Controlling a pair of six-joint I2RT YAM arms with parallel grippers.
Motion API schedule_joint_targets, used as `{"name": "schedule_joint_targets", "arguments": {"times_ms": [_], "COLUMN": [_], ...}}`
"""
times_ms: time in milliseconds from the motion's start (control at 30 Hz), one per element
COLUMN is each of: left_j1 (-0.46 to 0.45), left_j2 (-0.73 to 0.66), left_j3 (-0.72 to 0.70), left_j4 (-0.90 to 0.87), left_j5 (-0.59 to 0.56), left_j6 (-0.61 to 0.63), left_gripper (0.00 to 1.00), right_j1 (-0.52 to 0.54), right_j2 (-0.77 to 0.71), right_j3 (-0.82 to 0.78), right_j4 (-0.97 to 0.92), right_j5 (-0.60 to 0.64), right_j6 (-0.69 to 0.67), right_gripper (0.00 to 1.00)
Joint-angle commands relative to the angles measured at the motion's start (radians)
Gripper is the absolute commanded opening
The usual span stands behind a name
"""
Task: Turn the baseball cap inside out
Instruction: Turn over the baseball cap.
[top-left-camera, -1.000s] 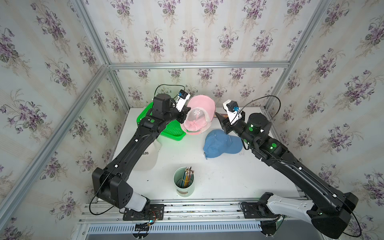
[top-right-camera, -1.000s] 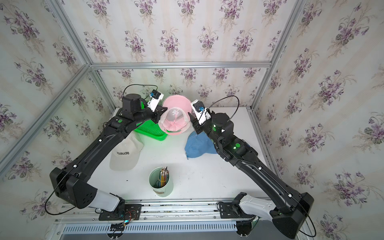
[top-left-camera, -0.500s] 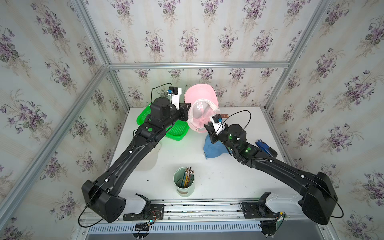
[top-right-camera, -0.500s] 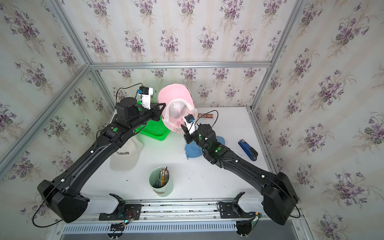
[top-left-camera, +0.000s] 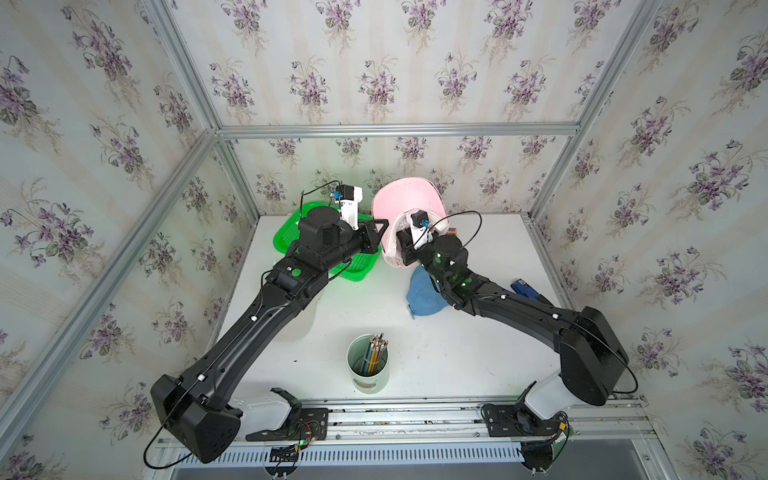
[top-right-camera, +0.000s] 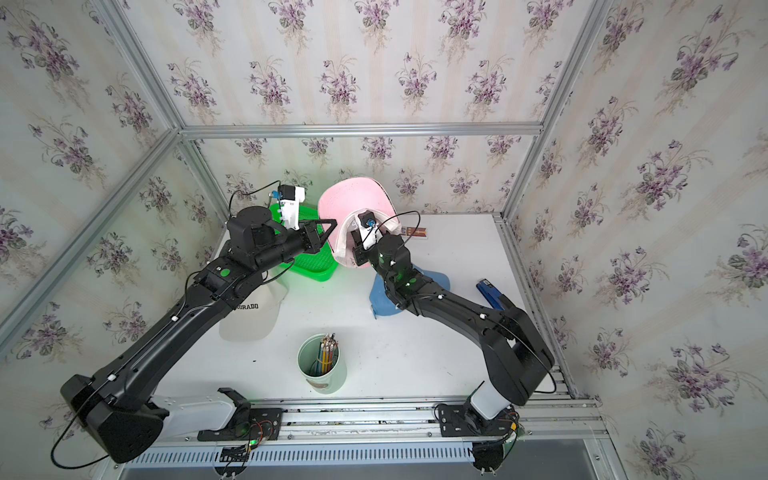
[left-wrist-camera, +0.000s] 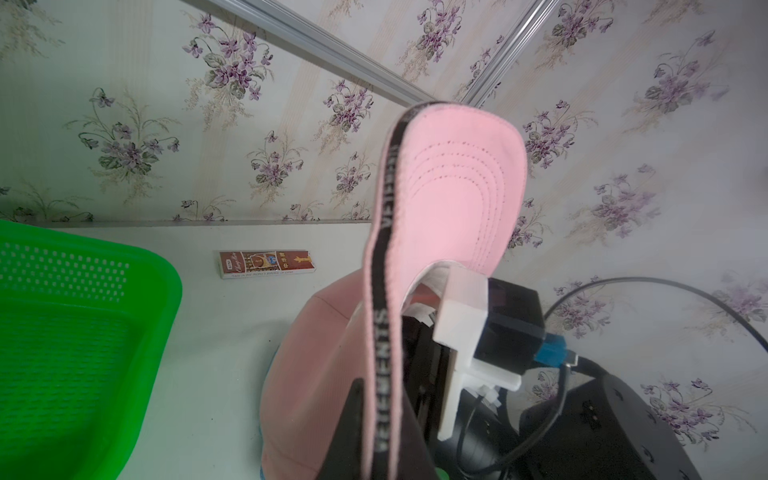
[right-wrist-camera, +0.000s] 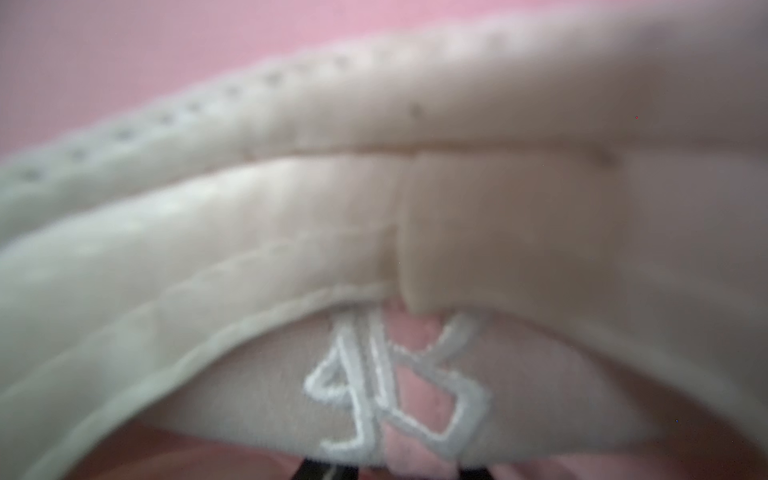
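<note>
Left hand (left-wrist-camera: 380, 424) pinches the brim edge of the pink cap (top-left-camera: 409, 195), holding it aloft just beside the green basket (top-left-camera: 283, 237). Right hand (top-left-camera: 402, 252) has just pushed into the crown; its fingers are part open. Pushing the crown through looks next.

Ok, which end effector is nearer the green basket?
Left. The left end effector, clamped on the pink cap, hangs by the rim of the green basket; the right end effector sits farther, inside the cap.

White letters spell "VETEMENTS" along the black strip (left-wrist-camera: 381, 340) edging the pink cap (left-wrist-camera: 453, 195) brim. The white cap (top-right-camera: 253, 326), bench left, shows "ORADO", its first letters hidden.
</note>
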Motion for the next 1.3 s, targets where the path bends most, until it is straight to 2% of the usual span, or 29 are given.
{"name": "schedule_joint_targets", "arguments": {"times_ms": [0,67,133,233,367,533,633,733,833,967,1033,1133,1267], "left_j1": [-0.007,-0.004,0.000,0.007,0.012,0.015,0.014,0.014,0.012,0.011,0.009,0.009,0.006], "left_j2": [-0.028,-0.054,-0.075,-0.092,-0.080,-0.073,-0.075,-0.073,-0.073,-0.056,-0.056,-0.058,-0.051], "left_j3": [-0.021,-0.037,-0.039,-0.041,-0.015,-0.035,-0.048,-0.054,-0.059,-0.038,-0.037,-0.041,-0.040], "left_j4": [-0.033,-0.027,-0.037,-0.020,-0.025,0.030,0.051,0.058,0.073,0.067,0.072,0.083,0.098], "left_j5": [0.066,0.000,-0.089,-0.228,-0.389,-0.408,-0.392,-0.379,-0.374,-0.342,-0.340,-0.343,-0.330], "left_j6": [-0.060,-0.071,-0.057,-0.014,0.046,0.041,0.033,0.023,0.015,0.016,0.014,0.008,-0.012], "left_gripper": [0.00,0.00,0.00,0.00,0.00,0.00,0.00,0.00,0.00,0.00,0.00,0.00,0.00], "right_j1": [0.001,0.001,0.001,0.001,0.001,0.001,-0.002,-0.030,-0.076,-0.131,-0.134,-0.134,-0.133], "right_j2": [0.041,0.047,0.004,-0.133,-0.333,-0.491,-0.479,-0.413,-0.369,-0.319,-0.275,-0.217,-0.161], "right_j3": [0.039,0.042,0.013,-0.094,-0.237,-0.341,-0.360,-0.353,-0.357,-0.347,-0.311,-0.275,-0.246], "right_j4": [0.078,0.062,0.046,0.045,0.020,-0.061,-0.104,-0.099,-0.058,-0.007,-0.015,-0.002,-0.002], "right_j5": [0.016,0.015,-0.016,-0.130,-0.188,-0.130,-0.057,-0.032,-0.067,-0.172,-0.203,-0.259,-0.276], "right_j6": [-0.003,0.004,0.019,0.067,0.132,0.193,0.222,0.315,0.413,0.478,0.493,0.505,0.524], "right_gripper": [0.30,0.32,0.39,0.53,0.60,0.64,0.64,0.66,0.66,0.68,0.72,0.70,0.67]}}
